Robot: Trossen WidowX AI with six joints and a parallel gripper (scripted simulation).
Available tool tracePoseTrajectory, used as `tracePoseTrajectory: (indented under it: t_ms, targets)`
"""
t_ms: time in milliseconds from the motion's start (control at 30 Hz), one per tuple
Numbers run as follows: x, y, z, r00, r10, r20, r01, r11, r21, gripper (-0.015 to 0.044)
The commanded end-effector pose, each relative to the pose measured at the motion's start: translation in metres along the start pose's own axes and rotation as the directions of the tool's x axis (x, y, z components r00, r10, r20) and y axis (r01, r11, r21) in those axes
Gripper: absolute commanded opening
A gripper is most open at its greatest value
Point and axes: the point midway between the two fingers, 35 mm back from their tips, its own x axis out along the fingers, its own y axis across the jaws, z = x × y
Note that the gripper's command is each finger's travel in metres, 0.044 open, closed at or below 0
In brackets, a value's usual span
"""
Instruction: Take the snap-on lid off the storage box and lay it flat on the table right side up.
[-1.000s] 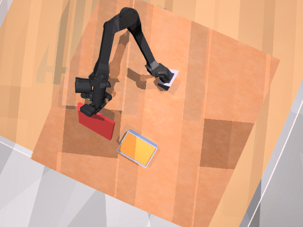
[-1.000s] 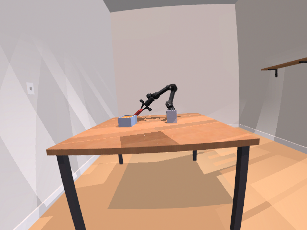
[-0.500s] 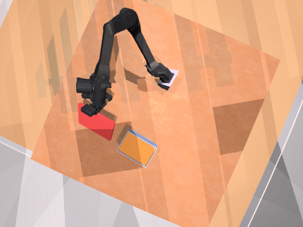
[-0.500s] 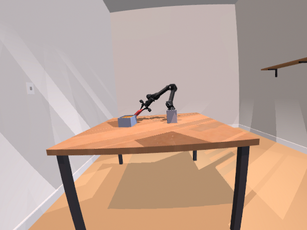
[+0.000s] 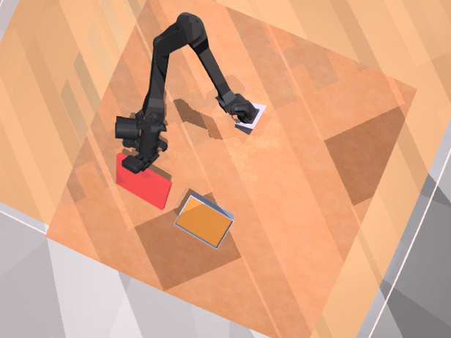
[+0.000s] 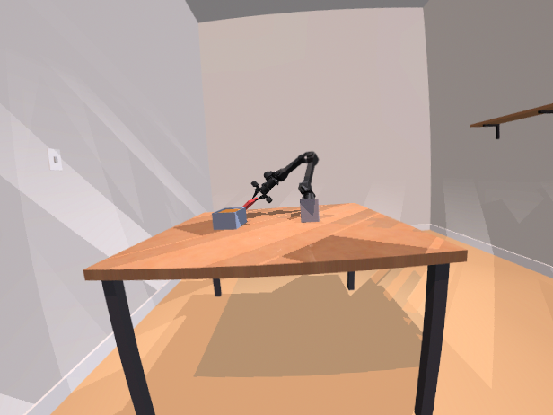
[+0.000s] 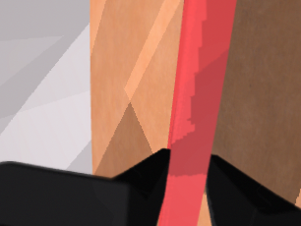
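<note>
The storage box (image 5: 216, 208) (image 6: 226, 221) is blue-grey with an open top and an orange surface inside its rim. It stands upright on the table. The red lid (image 5: 146, 188) (image 6: 249, 204) (image 7: 192, 142) is off the box, beside it and nearer the arm's side. My gripper (image 5: 142, 167) (image 6: 256, 198) (image 7: 188, 160) is shut on one edge of the lid, with a fingertip on each side. The lid slants steeply down from the fingers. Its lower edge is hidden behind the box in the exterior view, so I cannot tell if it touches the table.
The arm's base stands on a pale lilac block (image 5: 259, 116) (image 6: 310, 211) on the wooden table (image 5: 293, 234) (image 6: 251, 251). The table's edge lies beyond the lid's far side. A wall shelf (image 6: 516, 118) is far off at the right.
</note>
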Motion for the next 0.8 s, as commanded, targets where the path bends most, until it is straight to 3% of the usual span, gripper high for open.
tracePoseTrajectory:
  t_ms: [0,767]
  targets:
    - [0.004,-0.008,0.0,1.0,-0.016,0.001,0.016,1.0,0.002,0.0]
    - [0.015,-0.022,0.0,1.0,-0.016,0.002,0.016,1.0,0.001,0.0]
